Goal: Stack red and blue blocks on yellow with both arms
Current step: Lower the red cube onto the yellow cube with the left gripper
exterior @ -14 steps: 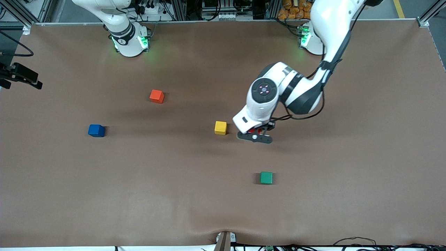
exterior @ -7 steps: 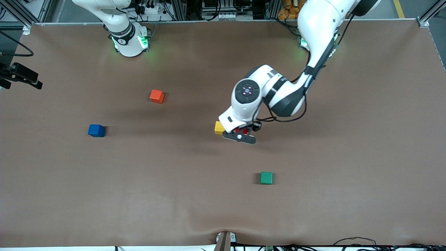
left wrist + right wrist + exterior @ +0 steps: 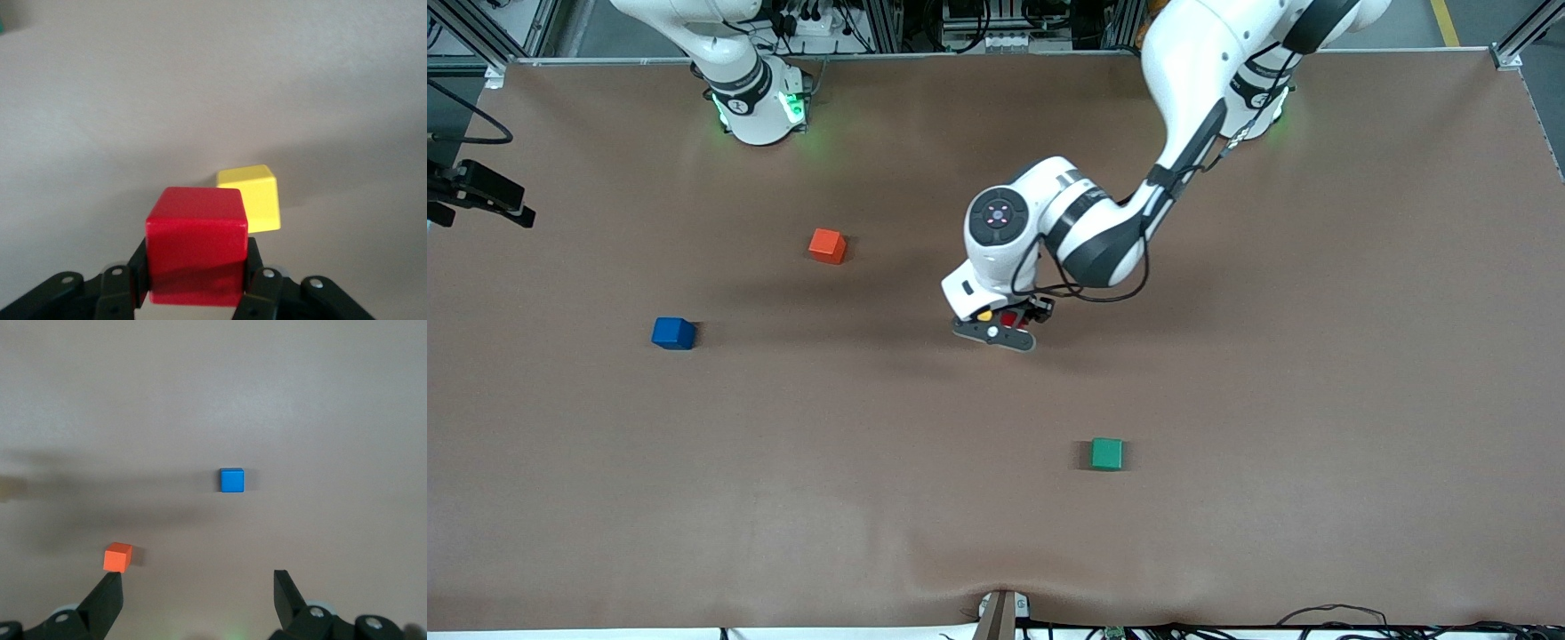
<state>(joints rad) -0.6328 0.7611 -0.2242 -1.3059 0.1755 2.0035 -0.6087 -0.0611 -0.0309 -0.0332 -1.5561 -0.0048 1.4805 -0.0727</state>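
My left gripper [image 3: 1000, 322] is shut on the red block [image 3: 196, 241] and holds it in the air just beside and above the yellow cube [image 3: 250, 196]. In the front view the red block [image 3: 1009, 318] and the yellow cube [image 3: 984, 314] show only as slivers under the left hand. The blue block [image 3: 672, 332] sits on the table toward the right arm's end; it also shows in the right wrist view [image 3: 231, 480]. My right gripper [image 3: 197, 595] is open and empty, high over the table near its base.
An orange-red cube [image 3: 827, 245] lies farther from the front camera than the blue block and shows in the right wrist view [image 3: 117, 557]. A green cube [image 3: 1106, 453] lies nearer the front camera than the yellow cube. The brown table [image 3: 1316, 356] has bare room around all cubes.
My left gripper has carried the red block toward the right arm's end, from beside the yellow cube to over it. The right arm has not moved.
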